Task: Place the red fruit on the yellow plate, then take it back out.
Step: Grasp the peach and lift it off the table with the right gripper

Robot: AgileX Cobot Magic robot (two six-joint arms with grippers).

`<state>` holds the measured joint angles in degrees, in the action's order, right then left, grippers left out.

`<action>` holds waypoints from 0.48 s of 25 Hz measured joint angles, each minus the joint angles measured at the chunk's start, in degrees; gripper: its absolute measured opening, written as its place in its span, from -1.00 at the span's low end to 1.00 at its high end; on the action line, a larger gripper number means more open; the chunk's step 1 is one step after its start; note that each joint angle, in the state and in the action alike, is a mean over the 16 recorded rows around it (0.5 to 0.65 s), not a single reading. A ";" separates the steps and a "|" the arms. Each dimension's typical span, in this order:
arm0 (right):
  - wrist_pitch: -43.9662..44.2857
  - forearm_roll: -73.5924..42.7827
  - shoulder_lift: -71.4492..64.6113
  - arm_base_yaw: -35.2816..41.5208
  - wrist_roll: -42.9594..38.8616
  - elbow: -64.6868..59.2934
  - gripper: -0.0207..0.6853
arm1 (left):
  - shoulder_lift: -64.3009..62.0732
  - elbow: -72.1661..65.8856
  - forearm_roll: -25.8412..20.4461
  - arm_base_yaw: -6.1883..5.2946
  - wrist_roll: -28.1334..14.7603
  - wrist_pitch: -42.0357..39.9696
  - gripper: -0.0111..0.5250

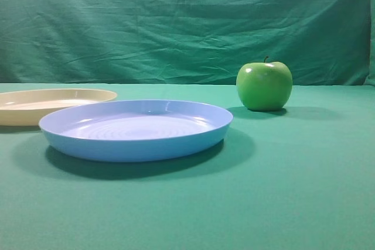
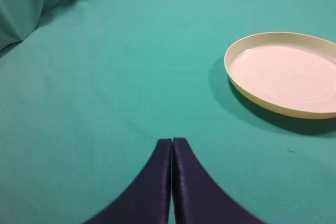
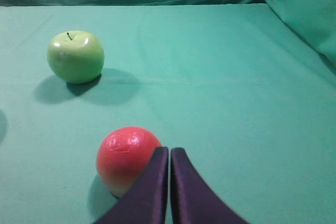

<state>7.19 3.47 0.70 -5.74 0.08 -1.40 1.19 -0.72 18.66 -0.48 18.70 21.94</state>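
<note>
Fruit first: the red fruit (image 3: 126,157) sits on the green tablecloth (image 3: 236,103), low in the right wrist view, just left of the right gripper (image 3: 169,153) and partly hidden behind its left finger. Whether finger and fruit actually touch is hard to tell from this angle. The right gripper's two dark fingers are pressed together with nothing between them. Farther back and to the left stands the green apple (image 3: 75,56), upright with its stem up, well apart from the red fruit.

In the left wrist view the left gripper (image 2: 171,142) is likewise clenched on nothing, fingers flat against each other above bare cloth. The yellow plate (image 2: 286,74) lies ahead and to the right, holding nothing.

From the high view, a blue plate (image 1: 136,130) lies in front, the yellow plate (image 1: 53,102) behind it on the left, partly overlapped in the picture, and the green apple (image 1: 264,85) to the right.
</note>
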 joint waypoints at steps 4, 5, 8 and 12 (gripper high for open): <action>-4.29 0.92 -0.48 0.00 -2.18 1.65 -0.94 | 0.00 0.00 0.00 0.00 0.00 0.00 -0.96; -4.66 1.13 -0.88 0.00 -2.64 2.39 -0.94 | 0.00 0.00 0.00 0.00 0.00 0.00 -0.96; -3.22 1.43 -2.99 0.00 -3.42 5.32 -0.94 | 0.00 0.00 0.00 0.00 0.00 0.00 -0.96; 5.03 1.50 -8.07 0.00 -2.81 10.74 -0.94 | 0.00 0.00 0.00 0.00 0.00 0.00 -0.96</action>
<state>12.22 4.97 -7.37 -5.74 -2.73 9.35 1.19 -0.72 18.66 -0.48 18.70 21.94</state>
